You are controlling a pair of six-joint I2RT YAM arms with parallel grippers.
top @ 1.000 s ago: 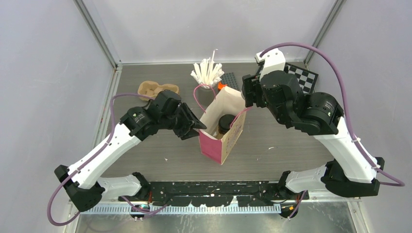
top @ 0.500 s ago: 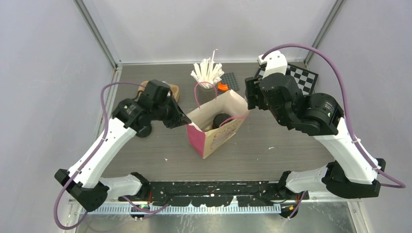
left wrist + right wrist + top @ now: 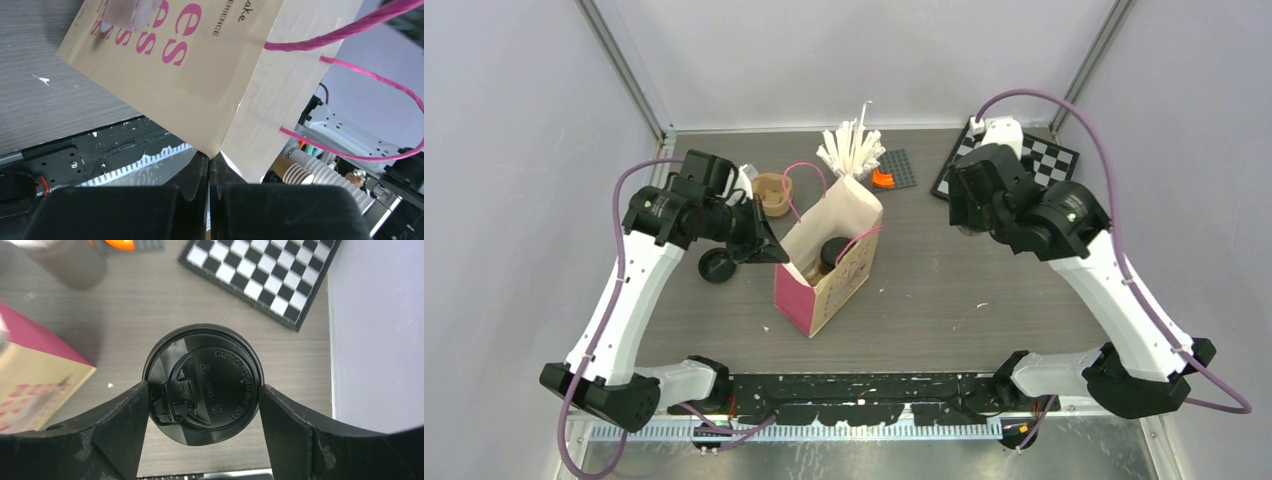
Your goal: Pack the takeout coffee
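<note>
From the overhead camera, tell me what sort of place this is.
Probably a robotics lab cell, not a café: plain grey walls in a metal frame, left arm and right arm bolted to the table, a checkerboard behind.

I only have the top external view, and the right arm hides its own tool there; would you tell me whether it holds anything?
Observer: Yes. The right wrist view shows the right tool closed on both sides of a takeout coffee cup, seen from above.
Operator: Thank you. Does the left tool really have hold of the bag?
Observer: It does. The left wrist view shows the left tool shut, pinching the paper bag at a corner of its open top.
</note>
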